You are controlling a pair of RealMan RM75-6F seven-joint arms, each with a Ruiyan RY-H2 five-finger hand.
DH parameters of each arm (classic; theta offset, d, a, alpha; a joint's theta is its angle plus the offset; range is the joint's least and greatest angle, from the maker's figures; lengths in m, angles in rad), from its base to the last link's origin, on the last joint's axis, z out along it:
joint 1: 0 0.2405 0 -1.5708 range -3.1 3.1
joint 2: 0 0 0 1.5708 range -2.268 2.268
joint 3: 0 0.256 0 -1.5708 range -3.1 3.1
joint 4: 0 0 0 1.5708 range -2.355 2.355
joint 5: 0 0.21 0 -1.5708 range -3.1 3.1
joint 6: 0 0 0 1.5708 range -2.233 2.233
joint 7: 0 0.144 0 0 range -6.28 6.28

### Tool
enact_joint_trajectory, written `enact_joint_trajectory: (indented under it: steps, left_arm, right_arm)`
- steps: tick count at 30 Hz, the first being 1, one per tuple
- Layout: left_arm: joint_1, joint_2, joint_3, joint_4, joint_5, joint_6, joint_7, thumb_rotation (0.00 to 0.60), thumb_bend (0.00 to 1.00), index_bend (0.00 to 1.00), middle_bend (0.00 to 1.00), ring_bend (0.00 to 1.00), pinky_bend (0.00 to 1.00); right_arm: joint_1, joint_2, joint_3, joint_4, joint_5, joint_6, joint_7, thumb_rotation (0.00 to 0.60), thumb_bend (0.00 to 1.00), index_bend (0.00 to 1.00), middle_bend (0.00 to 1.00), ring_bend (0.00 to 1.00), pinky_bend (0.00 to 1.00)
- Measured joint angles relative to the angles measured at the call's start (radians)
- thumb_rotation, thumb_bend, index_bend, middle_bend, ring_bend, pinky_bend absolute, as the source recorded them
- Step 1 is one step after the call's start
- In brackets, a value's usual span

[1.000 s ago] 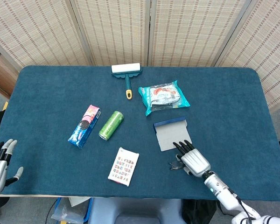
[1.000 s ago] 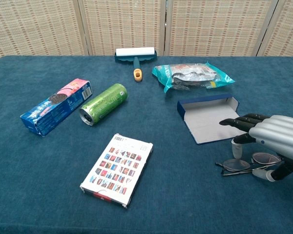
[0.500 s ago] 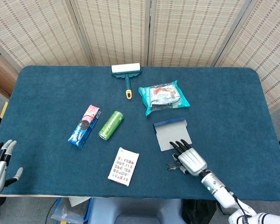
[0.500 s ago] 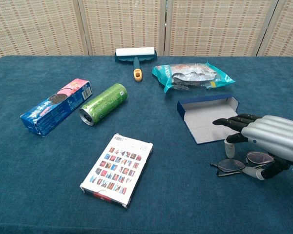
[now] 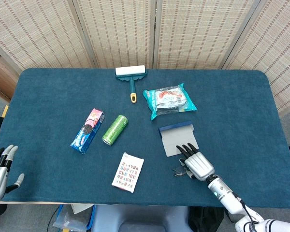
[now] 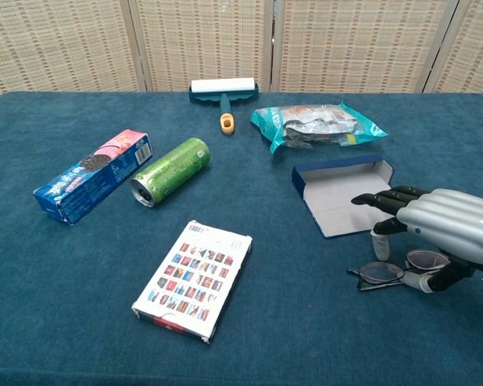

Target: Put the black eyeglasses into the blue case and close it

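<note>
The black eyeglasses [image 6: 390, 272] lie on the blue cloth near the front right; in the head view only a bit of the eyeglasses [image 5: 178, 170] shows beside the hand. My right hand [image 6: 443, 229] hovers over them, palm down, most fingers stretched left. Its thumb and one bent finger come down on either side of the frame, still apart. In the head view the right hand [image 5: 197, 163] sits just below the blue case [image 5: 178, 137]. The blue case [image 6: 344, 191] lies open, grey inside, just behind the glasses. My left hand [image 5: 0, 169] waits off the table's front left corner, fingers apart.
A card box [image 6: 193, 279] lies front centre. A green can [image 6: 171, 170] and a cookie box [image 6: 92, 175] lie to the left. A teal snack bag [image 6: 315, 125] and a lint roller [image 6: 223, 90] sit at the back. The table's front edge [image 5: 150, 205] is close to the right hand.
My right hand has shifted slightly left and the eyeglasses have slid left with it, staying on the cloth. The left hand has not moved.
</note>
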Motion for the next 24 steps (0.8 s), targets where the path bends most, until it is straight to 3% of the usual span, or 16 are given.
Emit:
enact_joint_trajectory:
  steps: [9, 24]
  left_arm:
    - [0.001, -0.004, 0.0, 0.007, 0.0, 0.0, -0.004, 0.6, 0.31, 0.0, 0.0, 0.01, 0.0]
    - [0.006, -0.007, 0.001, 0.019, 0.001, 0.002, -0.017, 0.6, 0.31, 0.0, 0.0, 0.01, 0.0]
  right_arm:
    - [0.002, -0.005, -0.001, 0.009, 0.01, 0.009, 0.004, 0.6, 0.43, 0.61, 0.12, 0.0, 0.0]
    - [-0.003, 0.005, 0.002, 0.012, 0.005, 0.054, 0.029, 0.6, 0.56, 0.63, 0.15, 0.0, 0.0]
